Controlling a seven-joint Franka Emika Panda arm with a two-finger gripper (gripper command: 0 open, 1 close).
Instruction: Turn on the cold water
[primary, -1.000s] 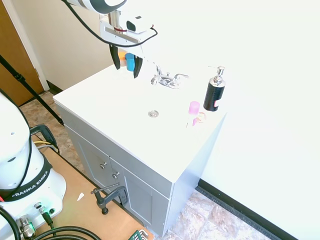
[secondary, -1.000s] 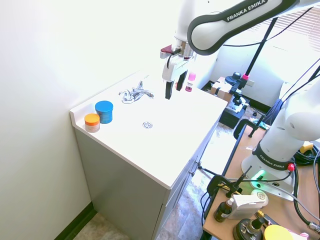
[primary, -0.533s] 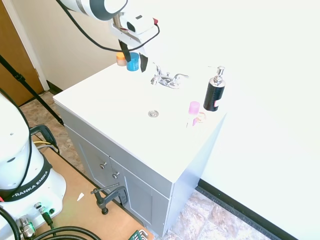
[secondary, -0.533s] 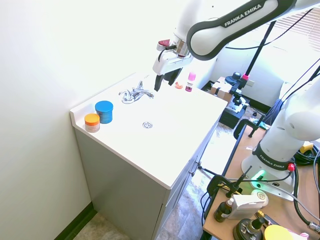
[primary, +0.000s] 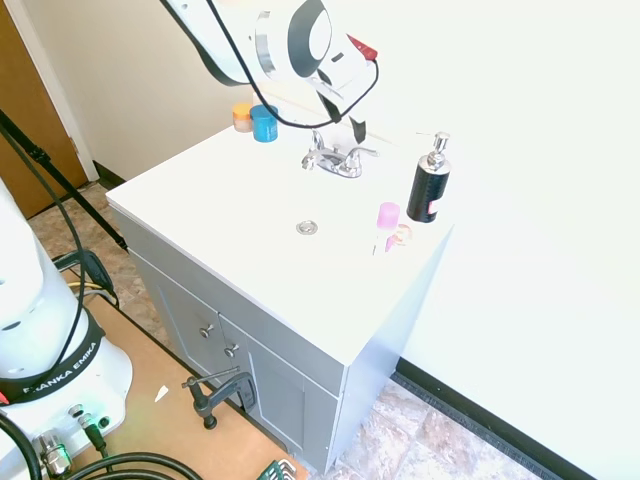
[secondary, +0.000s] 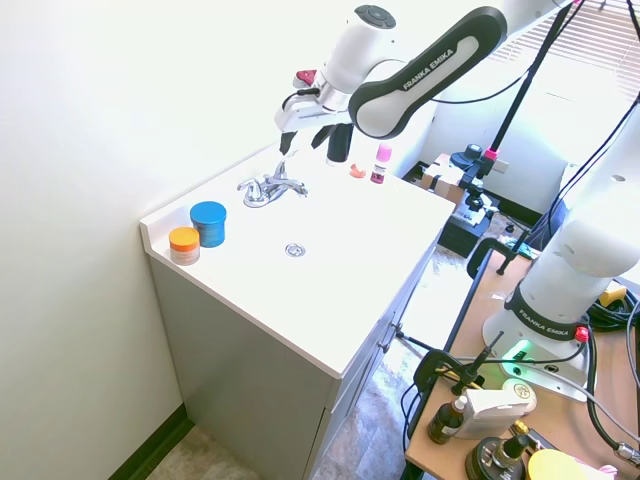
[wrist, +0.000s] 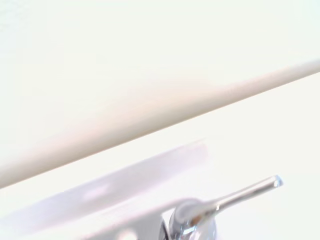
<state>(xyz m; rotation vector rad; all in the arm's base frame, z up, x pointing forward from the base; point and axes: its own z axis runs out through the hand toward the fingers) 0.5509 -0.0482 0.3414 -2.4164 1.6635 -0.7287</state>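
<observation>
Faucet (primary: 335, 159) sits at the back of the white sink counter (primary: 220, 215), upper middle of the first exterior frame, chrome, with two slim levers. Right-hand lever (primary: 362, 153) points toward the black soap pump bottle (primary: 429, 182); wrist view shows one lever (wrist: 235, 195) close up, slanting out from its chrome base. No water visible at the spout or around the drain (primary: 307, 228). Tool (primary: 357, 128) hangs just above and behind the right-hand lever, apart from it as far as I can tell; cannot tell whether its fingers are spread or pressed together. Pink bottle (primary: 387, 223) stands near the counter's right edge. Blue jar (primary: 264, 122) and orange jar (primary: 242, 117) sit side by side at upper left.
</observation>
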